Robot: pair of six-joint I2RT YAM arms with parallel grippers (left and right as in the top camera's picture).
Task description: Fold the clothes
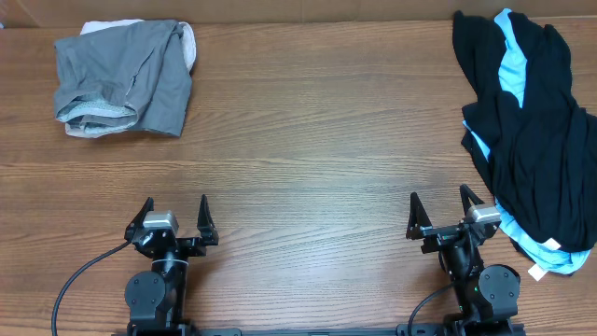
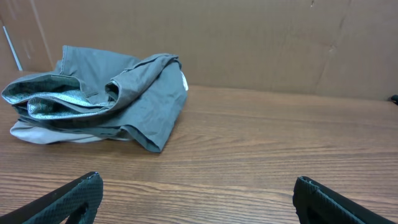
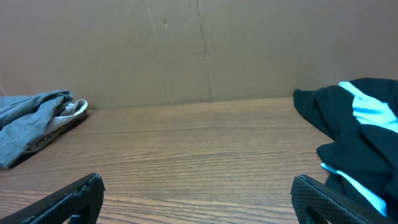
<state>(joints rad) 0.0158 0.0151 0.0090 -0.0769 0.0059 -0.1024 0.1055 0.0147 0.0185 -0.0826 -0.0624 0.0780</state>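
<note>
Grey shorts (image 1: 126,79) lie at eleven o'clock from my left end effector (image 1: 175,205), well apart; black garments (image 1: 536,140) sit nearer, one o'clock of my right end effector (image 1: 438,198). Both gape, empty.

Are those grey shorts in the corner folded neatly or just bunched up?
Loosely folded: the grey shorts lie doubled over in a rumpled stack, edges uneven.

Brown wood-grain worktop (image 1: 317,140) filling the overhead frame, backed by a plain cardboard wall (image 2: 267,43) across the top of both wrist views.
</note>
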